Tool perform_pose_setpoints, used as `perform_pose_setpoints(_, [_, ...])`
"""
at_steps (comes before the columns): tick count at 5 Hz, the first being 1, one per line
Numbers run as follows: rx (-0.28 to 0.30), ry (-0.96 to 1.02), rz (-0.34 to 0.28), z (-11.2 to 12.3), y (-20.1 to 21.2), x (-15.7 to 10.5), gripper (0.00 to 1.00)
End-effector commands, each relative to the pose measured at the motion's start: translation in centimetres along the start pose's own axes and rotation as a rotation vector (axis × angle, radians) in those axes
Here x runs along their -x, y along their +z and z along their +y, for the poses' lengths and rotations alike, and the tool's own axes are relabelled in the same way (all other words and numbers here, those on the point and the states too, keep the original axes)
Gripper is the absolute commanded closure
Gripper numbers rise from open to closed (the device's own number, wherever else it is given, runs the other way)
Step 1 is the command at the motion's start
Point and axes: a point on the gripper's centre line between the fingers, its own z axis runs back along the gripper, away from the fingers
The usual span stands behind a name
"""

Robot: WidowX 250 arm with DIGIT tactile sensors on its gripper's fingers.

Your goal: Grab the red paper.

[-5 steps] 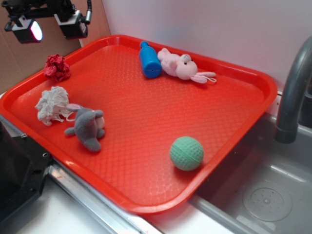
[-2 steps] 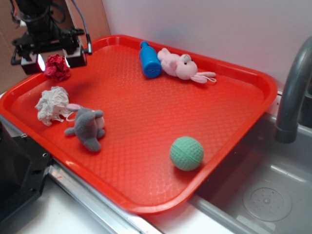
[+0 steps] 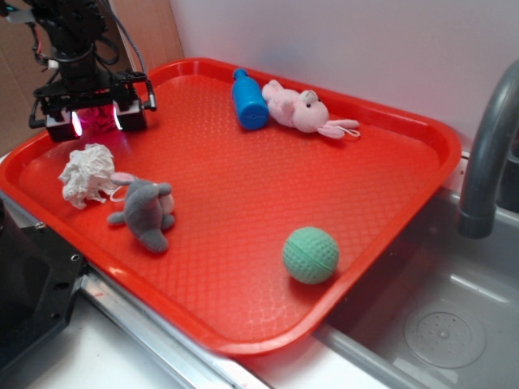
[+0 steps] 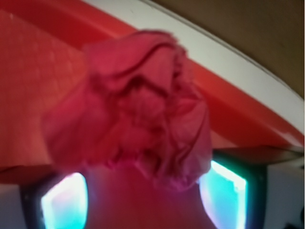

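The red paper (image 3: 98,122) is a crumpled crimson wad at the far left corner of the red tray (image 3: 438,134). In the exterior view my gripper (image 3: 96,121) is down over it, with one lit finger on each side. The wrist view is filled by the red paper (image 4: 138,105), which sits between the glowing pads (image 4: 64,202). The gripper (image 4: 145,198) stands open, its jaws spread no wider than the wad. The right pad lies close to the paper's edge; whether it touches cannot be told.
A white paper wad (image 3: 87,174) and a grey plush toy (image 3: 146,212) lie just in front of the gripper. A blue bottle (image 3: 249,100), a pink plush bunny (image 3: 302,111) and a green ball (image 3: 310,254) also lie on the tray. A faucet (image 3: 486,154) and sink (image 3: 454,324) are at the right.
The gripper came down from above the tray's left corner and now straddles the red paper. The paper and the other objects have not moved.
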Motion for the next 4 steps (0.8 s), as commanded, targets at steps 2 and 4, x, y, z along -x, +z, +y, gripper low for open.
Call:
perform_pose_setpoints(2, [-0.033,0.004,-0.041,0.3,-1.8,-1.9,0.00])
perform_pose_setpoints(4, [-0.030,-0.025,-0.052,-0.2,-2.4,-1.7,1.00])
